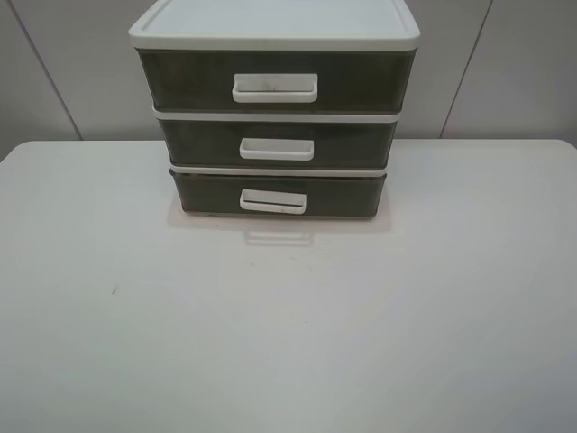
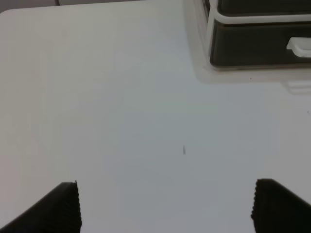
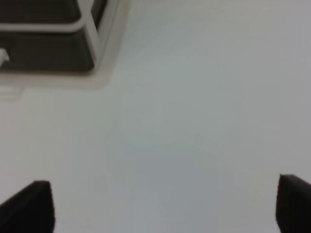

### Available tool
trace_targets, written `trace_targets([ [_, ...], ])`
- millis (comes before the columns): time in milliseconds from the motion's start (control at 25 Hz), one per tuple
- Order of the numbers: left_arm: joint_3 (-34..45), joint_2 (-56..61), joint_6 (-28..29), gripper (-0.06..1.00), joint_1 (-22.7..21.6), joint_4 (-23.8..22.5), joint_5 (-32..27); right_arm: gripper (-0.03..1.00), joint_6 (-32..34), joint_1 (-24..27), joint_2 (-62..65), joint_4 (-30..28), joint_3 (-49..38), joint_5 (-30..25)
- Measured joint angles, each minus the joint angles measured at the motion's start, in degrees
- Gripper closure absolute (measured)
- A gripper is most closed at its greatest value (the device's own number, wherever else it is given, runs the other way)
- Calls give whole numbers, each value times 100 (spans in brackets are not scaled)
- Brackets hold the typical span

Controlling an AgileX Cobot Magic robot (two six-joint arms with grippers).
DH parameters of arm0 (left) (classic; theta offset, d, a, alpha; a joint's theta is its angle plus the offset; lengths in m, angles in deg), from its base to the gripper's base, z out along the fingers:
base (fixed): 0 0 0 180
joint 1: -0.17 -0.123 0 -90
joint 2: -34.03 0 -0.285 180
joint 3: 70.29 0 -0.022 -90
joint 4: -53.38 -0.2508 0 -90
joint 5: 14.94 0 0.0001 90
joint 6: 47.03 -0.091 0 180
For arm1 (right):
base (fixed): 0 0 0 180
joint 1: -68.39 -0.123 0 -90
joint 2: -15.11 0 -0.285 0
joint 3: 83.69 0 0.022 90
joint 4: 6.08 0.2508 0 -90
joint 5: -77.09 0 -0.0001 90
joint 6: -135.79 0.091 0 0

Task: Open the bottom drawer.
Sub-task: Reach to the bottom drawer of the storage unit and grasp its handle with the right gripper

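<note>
On the left, our left gripper (image 2: 165, 206) hangs over the table (image 1: 135, 316), spread wide and empty. In the middle, the bottom drawer (image 1: 278, 194) sits shut at the foot of the three-drawer unit (image 1: 270, 23), its white handle (image 1: 273, 202) facing us. On the right, our right gripper (image 3: 164, 204) is equally wide open, holding nothing. We judge the approach is yet to start: one gripper must reach that handle, close on it and pull straight back. Neither arm shows from above, and both wrist views crop the handle.

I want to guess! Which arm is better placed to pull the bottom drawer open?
Probably left, barely: its camera shows more of the handle on the bottom drawer. Left fingers and right fingers are open.
</note>
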Motion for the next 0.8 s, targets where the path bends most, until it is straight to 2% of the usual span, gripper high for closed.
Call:
trace_targets([
  [240, 0, 0, 0, 23, 0, 0, 0, 18, 18, -797, -2534, -175, 707, 454],
  [520, 0, 0, 0, 23, 0, 0, 0, 18, 18, -1865, -4388, -215, 1481, 1078],
  [680, 0, 0, 0, 23, 0, 0, 0, 18, 18, -2639, -5130, -400, 1525, 1758],
  [800, 0, 0, 0, 23, 0, 0, 0, 18, 18, -3105, -5578, -452, 1525, 2480],
])
